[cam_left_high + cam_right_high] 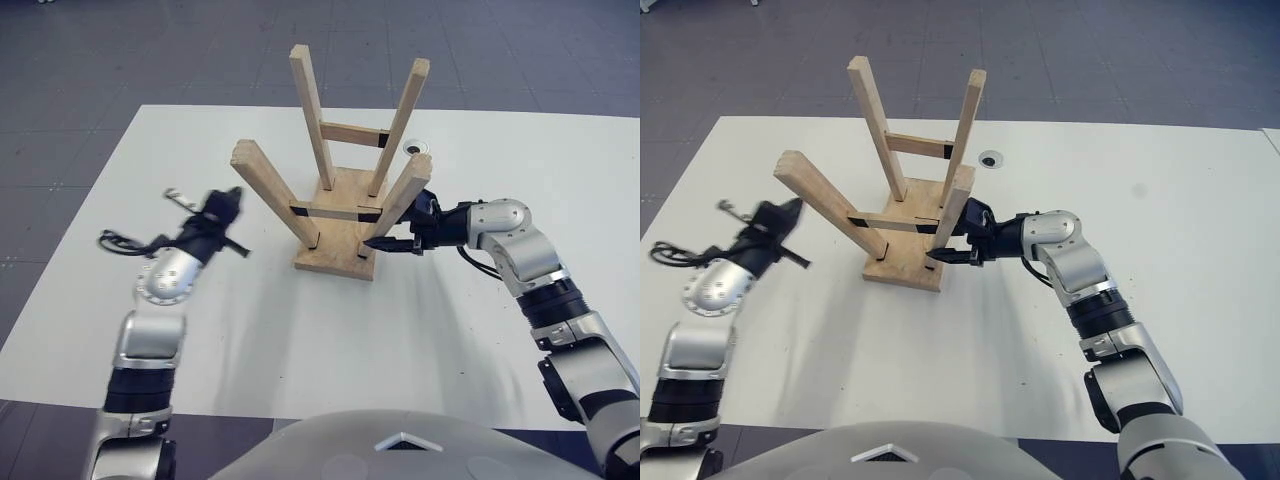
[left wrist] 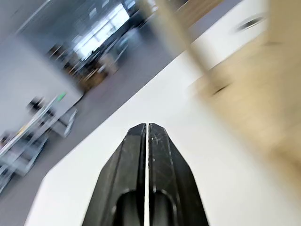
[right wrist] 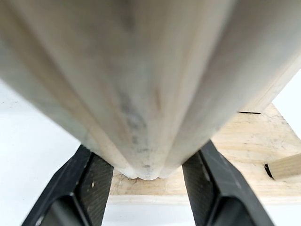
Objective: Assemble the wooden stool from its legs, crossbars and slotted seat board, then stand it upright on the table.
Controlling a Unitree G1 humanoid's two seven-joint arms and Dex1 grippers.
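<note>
Bare pale wood, matt and unvarnished, forms the stool's leg [image 3: 141, 70], crossbars [image 1: 350, 133] and seat board [image 1: 335, 255], with grain streaks plain along the leg. The table [image 1: 300, 350] is smooth, matt white. The left gripper [image 2: 146, 127] and right gripper [image 1: 383, 243] show dull black, faintly scuffed, plastic-looking fingers [image 2: 127, 179].
</note>
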